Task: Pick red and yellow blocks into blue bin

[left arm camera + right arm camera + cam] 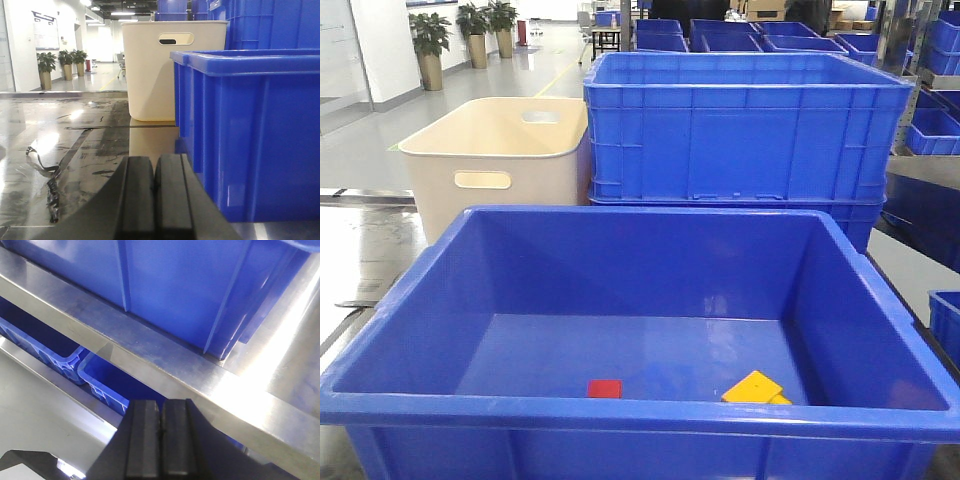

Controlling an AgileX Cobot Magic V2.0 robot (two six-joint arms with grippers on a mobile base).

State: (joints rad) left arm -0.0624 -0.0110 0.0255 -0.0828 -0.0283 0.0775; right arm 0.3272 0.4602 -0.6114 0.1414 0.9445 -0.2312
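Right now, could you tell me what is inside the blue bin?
The red block and yellow brick lie apart on the blue bin's floor; its near rim hides the nearest strip.

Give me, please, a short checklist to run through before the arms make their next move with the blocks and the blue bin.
1. Red block in blue bin: ok.
2. Yellow block in the bin: ok, near its front wall.
3. Left gripper empty: ok, shut on nothing.
4. Right gripper empty: ok, shut on nothing.
5. Both arms outside the bin: ok, neither shows in the front view.
6. Blocks left on the table: cannot tell.
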